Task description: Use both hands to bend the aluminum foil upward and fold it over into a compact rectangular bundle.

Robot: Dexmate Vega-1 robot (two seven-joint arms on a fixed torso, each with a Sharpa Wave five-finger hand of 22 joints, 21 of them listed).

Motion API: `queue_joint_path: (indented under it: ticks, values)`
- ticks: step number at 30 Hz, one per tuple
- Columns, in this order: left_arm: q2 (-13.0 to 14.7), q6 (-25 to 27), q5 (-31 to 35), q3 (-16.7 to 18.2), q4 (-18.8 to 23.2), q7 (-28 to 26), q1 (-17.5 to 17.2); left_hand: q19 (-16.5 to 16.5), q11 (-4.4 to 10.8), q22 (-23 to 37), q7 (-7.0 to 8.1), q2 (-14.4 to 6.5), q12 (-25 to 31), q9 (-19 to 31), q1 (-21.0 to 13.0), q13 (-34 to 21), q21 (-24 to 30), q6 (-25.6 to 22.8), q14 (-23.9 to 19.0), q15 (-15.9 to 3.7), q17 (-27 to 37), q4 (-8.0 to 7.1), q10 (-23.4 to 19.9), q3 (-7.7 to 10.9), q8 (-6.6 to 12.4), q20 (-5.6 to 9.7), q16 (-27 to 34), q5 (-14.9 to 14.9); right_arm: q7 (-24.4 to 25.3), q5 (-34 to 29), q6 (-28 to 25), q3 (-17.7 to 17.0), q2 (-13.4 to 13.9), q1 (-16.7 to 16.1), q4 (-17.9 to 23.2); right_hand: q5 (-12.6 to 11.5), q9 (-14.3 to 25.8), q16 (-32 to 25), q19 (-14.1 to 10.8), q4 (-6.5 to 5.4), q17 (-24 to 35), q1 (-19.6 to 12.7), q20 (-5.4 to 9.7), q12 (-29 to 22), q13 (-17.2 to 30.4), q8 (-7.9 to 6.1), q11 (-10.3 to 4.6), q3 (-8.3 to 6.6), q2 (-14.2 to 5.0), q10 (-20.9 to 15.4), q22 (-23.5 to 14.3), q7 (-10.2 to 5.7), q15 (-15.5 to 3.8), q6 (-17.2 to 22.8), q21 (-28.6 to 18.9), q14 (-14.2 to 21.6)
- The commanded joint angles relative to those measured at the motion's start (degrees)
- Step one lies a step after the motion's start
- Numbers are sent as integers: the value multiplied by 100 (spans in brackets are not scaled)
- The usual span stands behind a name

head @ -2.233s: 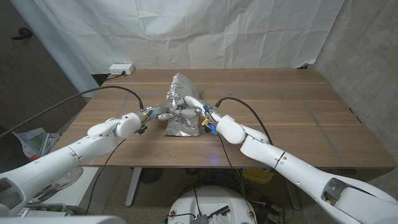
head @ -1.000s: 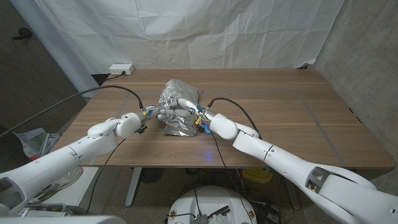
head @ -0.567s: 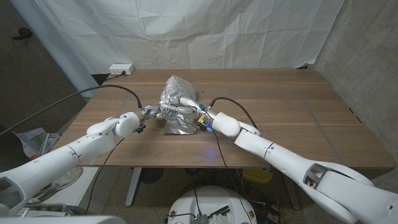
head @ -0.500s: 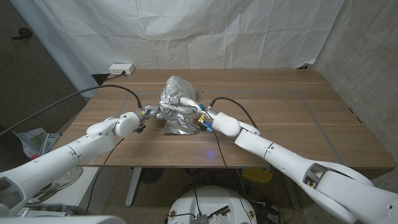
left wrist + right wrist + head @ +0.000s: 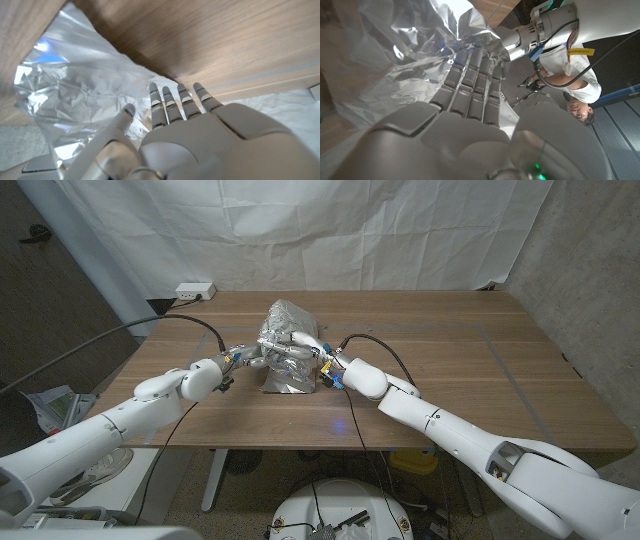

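The crinkled aluminum foil stands bent upward near the table's middle, its top curled over into a rounded hump and its lower part lying on the wood. My left hand is at the foil's left side with its fingers straight and apart, the fingertips at the foil. My right hand reaches in from the right. Its straight fingers press flat against the foil. Neither hand grips the sheet.
The wooden table stretches wide to the right of the foil. A white power strip lies at its far left corner. A white cloth hangs behind. A person shows beyond my left wrist in the right wrist view.
My right hand has slid leftward across the foil and pushed its raised top over into a rounded hump. My left hand has risen slightly at the foil's left side.
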State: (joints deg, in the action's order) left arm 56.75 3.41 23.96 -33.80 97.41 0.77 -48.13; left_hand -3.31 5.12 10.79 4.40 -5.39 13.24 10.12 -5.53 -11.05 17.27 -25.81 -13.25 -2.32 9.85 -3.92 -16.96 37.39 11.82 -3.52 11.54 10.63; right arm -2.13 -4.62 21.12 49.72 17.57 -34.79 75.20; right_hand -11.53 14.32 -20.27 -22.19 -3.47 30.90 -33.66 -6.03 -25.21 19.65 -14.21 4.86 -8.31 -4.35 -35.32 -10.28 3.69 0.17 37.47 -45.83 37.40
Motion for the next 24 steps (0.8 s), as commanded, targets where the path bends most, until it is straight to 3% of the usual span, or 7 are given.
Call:
queue_joint_path:
  ticks: [1, 9, 14, 18, 20, 24]
  values:
    - [80, -167, -77, 258, 89, -518, -169, -119, 4, 8, 17, 10, 25, 13, -84, -8, 57, -99, -110, -187, -2, 93, -61, 22, -23, -17, 26, -13, 155, -154, 59, -14, -4, -3, -42, 2, 32, 20, -41, 34, 19, -26, 7, -19, 0, -51, 65, -17, -32, -69, -26, 12, -17, 87, -9, 61]
    - [170, -203, -122, 423, 196, -673, -281, -196, -39, 7, -97, 59, 51, 17, -223, -6, 54, -338, -253, -144, -7, 292, -229, 60, 17, 6, 11, -36, 226, -269, 125, 11, -39, 70, -160, 14, 45, 25, -49, 45, 12, 3, 10, -28, -21, -96, -17, -19, -25, -143, -25, -8, -15, 158, 1, 98]
    - [294, -63, -78, 569, 418, -767, -421, -336, -66, 11, -130, 101, 91, 21, -266, -6, 84, -458, -489, -106, -2, 395, -433, 64, 12, -16, 43, -48, 302, -386, 192, 40, -70, 134, -256, 18, 51, 31, -39, 51, 9, 16, 9, -26, -31, -107, -8, -20, -20, -159, -25, -5, -4, 162, 11, 108]
    - [397, 115, -155, 693, 589, -689, -529, -344, -36, 10, -154, 113, 98, 22, -326, -4, 70, -569, -538, -181, -4, 486, -520, 83, 25, -6, 25, -49, 363, -451, 218, 53, -103, 170, -324, 19, 57, 41, -37, 61, 5, 24, 8, -18, -40, -114, 45, -22, -15, -161, -24, -2, -6, 162, 18, 108]
    - [442, 339, -125, 729, 686, -621, -570, -348, -36, 6, -168, -89, 59, 24, -601, 1, 43, -593, -558, -193, -7, 708, -540, 269, -4, -10, -16, -2, 401, -496, 197, 60, -103, 173, -329, 21, 60, 44, -39, 63, 4, 31, 6, -17, -42, -120, 73, -23, -13, -168, -24, -3, -9, 166, 21, 114]
    - [514, 750, -143, 736, 795, -336, -578, -336, -35, 6, -169, -139, -14, 25, -905, 2, 2, -462, -519, -222, -12, 1045, -501, 425, -94, -24, -77, 37, 491, -567, 136, 60, -101, 166, -335, 22, 65, 51, -30, 72, 0, 36, 6, -19, -38, -130, 123, -26, -9, -174, -24, 1, -3, 174, 29, 114]
